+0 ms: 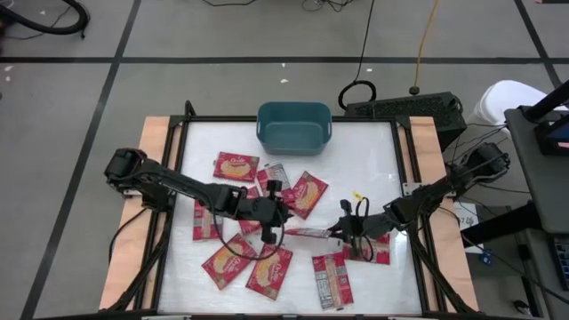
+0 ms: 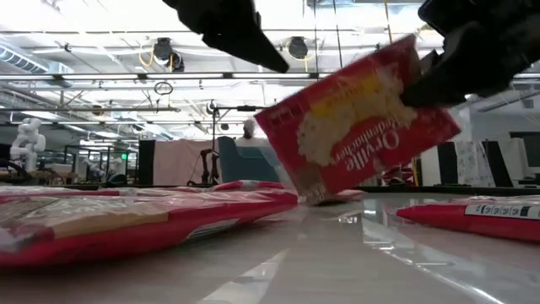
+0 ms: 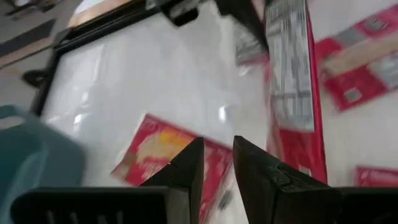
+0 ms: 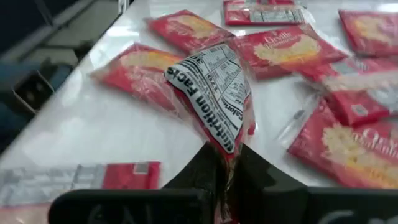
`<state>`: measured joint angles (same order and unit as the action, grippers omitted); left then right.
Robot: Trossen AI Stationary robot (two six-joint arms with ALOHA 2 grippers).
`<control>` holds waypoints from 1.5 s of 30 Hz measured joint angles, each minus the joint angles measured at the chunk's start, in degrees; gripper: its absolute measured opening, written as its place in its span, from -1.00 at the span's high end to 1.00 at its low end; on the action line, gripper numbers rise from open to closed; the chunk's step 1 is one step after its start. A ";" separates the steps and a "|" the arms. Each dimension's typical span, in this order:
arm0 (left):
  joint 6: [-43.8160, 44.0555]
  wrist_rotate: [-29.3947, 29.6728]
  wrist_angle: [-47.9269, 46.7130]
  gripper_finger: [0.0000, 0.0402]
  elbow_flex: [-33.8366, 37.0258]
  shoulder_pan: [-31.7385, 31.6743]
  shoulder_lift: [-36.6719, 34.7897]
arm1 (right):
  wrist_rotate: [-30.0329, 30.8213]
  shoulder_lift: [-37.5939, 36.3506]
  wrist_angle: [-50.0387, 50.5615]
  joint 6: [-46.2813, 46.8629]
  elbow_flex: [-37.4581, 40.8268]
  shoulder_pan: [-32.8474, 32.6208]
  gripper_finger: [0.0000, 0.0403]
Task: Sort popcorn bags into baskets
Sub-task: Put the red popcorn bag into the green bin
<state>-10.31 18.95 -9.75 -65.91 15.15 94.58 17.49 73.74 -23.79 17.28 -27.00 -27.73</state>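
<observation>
My right gripper [image 1: 340, 233] [image 4: 227, 163] is shut on one red popcorn bag [image 1: 307, 233] [image 2: 359, 127] over the table's middle. The bag stands on edge and tilted, its yellow picture facing the low camera and its grey-white printed panel [image 4: 214, 93] facing the right wrist camera. My left gripper [image 1: 280, 222] [image 3: 217, 168] hovers just left of that bag, fingers a narrow gap apart, holding nothing. Several other red bags [image 1: 236, 166] [image 1: 269, 271] lie flat on the table. The teal basket [image 1: 293, 126] stands at the far edge's middle and looks empty. My right gripper pinches the bag's right-hand end [image 4: 227, 148] between its two fingers, coming from the table's right. The bag juts out leftward beyond the fingertips, raised and tilted. Its lower corner [image 2: 316, 196] is near the tabletop; whether it touches, I cannot tell.
Flat bags [image 1: 378, 249] lie left of centre [image 1: 206, 220], near the front [image 1: 229, 260] [image 1: 332, 280], under the right arm and toward the basket [image 1: 307, 194]. Bare white table [image 1: 364, 151] lies right of the basket. A black frame [image 1: 404, 151] rims the table.
</observation>
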 joint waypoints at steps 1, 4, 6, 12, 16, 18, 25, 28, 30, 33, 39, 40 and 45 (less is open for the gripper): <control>0.04 1.73 -0.82 0.54 0.00 0.54 -0.13 | 0.20 -0.34 -0.47 1.88 0.00 0.11 0.91; 1.42 5.15 -5.24 0.54 -0.04 1.90 -1.05 | 0.38 -2.02 -0.62 5.08 0.00 0.71 0.91; 3.12 5.90 -6.65 0.54 -0.06 2.17 -1.86 | 0.46 -3.27 -1.33 6.12 0.00 1.48 0.91; 7.43 8.81 -5.24 0.54 4.81 2.43 -6.87 | 3.23 -7.19 -1.20 4.66 0.00 3.66 0.91; 13.13 12.48 -5.05 0.54 12.93 2.45 -15.04 | 7.15 -8.47 -4.01 1.67 0.00 4.36 0.91; 15.84 13.93 -3.53 0.54 18.38 2.28 -20.10 | 9.46 -7.96 -8.91 -1.11 0.06 4.96 0.91; 17.71 9.91 30.98 0.54 37.45 2.24 -29.92 | 11.27 -4.18 -29.00 -11.85 0.10 8.76 0.91; 16.17 5.37 49.24 0.54 43.89 2.24 -29.53 | 10.71 -0.40 -41.02 -15.60 -0.07 10.67 0.91; 14.98 3.14 57.53 0.54 46.74 2.18 -28.33 | 8.18 2.63 -49.08 -18.12 -0.14 11.89 0.91; 13.83 1.43 64.25 0.47 47.46 2.15 -26.90 | 4.99 7.31 -58.12 -19.93 -1.48 13.31 0.91; 11.90 1.51 67.34 0.08 43.48 2.09 -23.33 | -1.72 17.39 -63.32 -21.48 -10.64 15.55 0.91; 12.01 1.96 67.37 0.00 42.80 2.09 -22.95 | -2.69 18.98 -63.34 -21.62 -12.42 15.77 0.91; 11.97 2.11 67.40 -0.28 39.58 2.16 -21.35 | -7.63 25.37 -64.87 -22.93 -19.87 16.12 0.91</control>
<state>1.66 21.06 57.64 -26.33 17.31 73.23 9.86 99.12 -88.66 -5.65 -46.88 -11.61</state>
